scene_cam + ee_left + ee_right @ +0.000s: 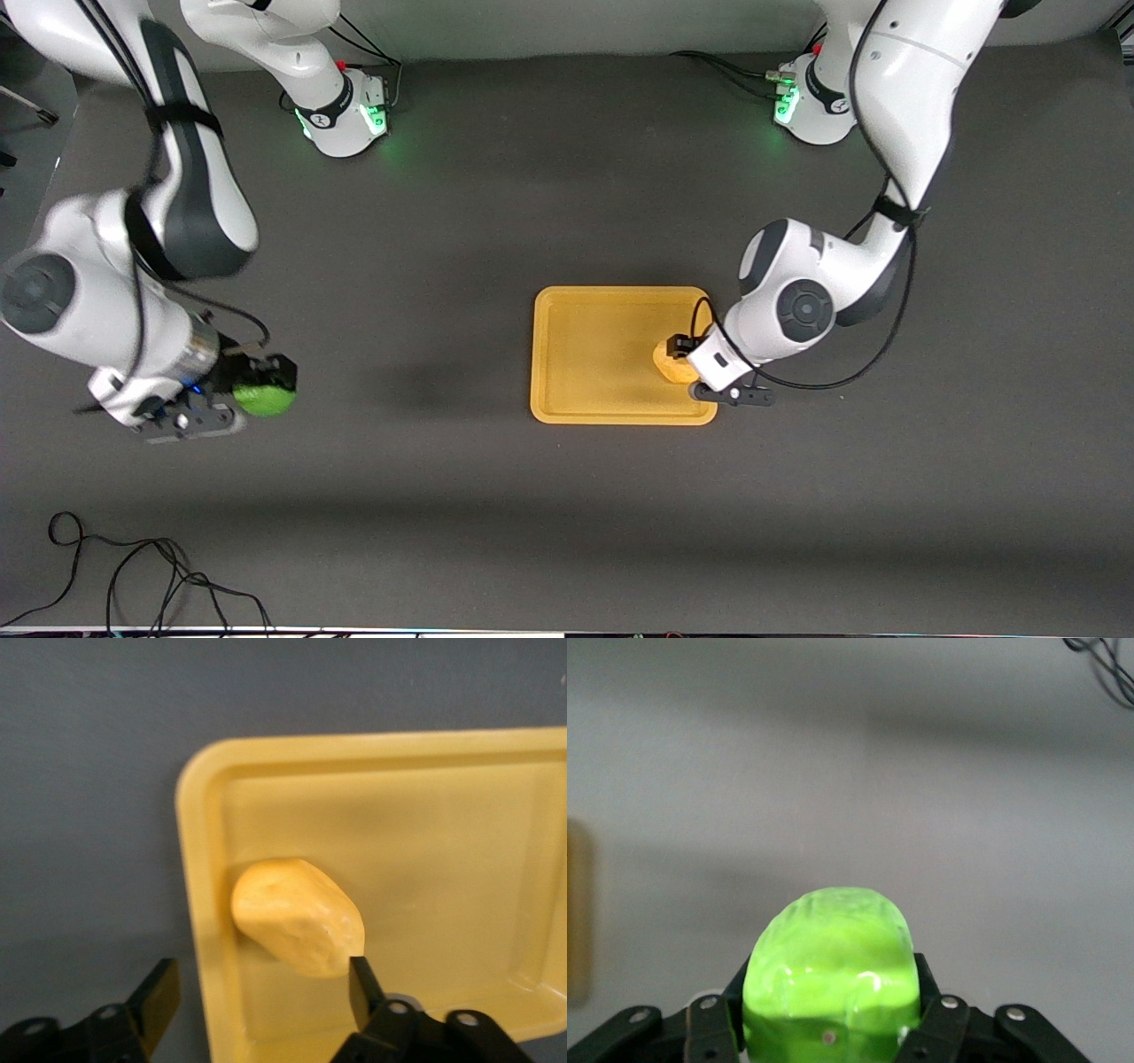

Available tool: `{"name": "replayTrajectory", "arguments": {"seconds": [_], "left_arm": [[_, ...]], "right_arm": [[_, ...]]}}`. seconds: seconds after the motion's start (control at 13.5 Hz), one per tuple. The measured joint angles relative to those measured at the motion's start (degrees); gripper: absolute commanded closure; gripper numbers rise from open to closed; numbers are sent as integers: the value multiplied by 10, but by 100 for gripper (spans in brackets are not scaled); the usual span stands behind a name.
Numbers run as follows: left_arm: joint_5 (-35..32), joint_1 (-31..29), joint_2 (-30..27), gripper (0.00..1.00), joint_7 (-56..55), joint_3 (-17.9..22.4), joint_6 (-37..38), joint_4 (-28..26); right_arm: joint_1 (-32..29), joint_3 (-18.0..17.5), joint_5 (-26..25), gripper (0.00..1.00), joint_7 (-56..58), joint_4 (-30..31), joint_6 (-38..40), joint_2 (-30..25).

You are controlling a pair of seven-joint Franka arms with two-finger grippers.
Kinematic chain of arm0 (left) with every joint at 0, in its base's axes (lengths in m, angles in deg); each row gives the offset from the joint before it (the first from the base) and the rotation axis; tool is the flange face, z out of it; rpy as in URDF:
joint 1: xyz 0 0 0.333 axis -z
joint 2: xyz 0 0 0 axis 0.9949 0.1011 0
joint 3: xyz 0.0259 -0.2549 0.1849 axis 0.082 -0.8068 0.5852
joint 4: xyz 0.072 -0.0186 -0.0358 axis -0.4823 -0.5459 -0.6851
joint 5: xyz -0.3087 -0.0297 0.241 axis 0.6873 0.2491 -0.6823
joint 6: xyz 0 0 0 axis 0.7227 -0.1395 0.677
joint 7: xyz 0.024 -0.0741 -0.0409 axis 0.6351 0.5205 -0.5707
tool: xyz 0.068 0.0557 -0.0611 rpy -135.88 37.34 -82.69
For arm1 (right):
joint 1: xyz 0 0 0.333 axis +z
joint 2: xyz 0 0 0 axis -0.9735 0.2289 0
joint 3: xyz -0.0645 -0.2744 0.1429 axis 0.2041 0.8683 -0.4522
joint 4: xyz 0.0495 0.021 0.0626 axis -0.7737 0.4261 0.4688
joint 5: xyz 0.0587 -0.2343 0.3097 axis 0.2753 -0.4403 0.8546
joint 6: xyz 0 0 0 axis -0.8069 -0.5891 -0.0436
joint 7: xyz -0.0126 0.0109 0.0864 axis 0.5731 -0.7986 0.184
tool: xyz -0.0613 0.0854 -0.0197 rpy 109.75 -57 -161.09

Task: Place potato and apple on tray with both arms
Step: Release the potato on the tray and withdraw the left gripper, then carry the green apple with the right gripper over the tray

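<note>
The potato [673, 362] lies on the tray [594, 354], in the part toward the left arm's end of the tabletop [567, 496], close to the rim. The left gripper [687, 359] hangs just over it with its fingers [363, 988] spread wide; in the left wrist view one finger sits beside the potato over the tray floor and the other is over the bare tabletop outside the rim, neither one pressing the potato. The right gripper [266, 390] is over the tabletop near the right arm's end, well apart from the tray, its fingers closed around the apple [830, 979].
</note>
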Motion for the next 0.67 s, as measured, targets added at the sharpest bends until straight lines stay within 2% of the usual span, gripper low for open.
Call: {"name": "replayTrajectory", "arguments": {"seconds": [0.15, 0.3, 0.52, 0.67], "left_arm": [[-7, -34, -38, 0, 7, 6, 100, 38], [-41, -78, -75, 0, 21, 9, 176, 70], [-78, -131, -119, 0, 90, 11, 195, 81], [-80, -168, -148, 0, 141, 12, 206, 82]], "right_arm": [[0, 0, 0, 67, 0, 15, 49, -53], [-1, 3, 0, 66, 0, 51, 58, -96], [2, 11, 15, 66, -3, 100, 58, -136], [38, 10, 24, 66, -40, 109, 51, -141]]}}
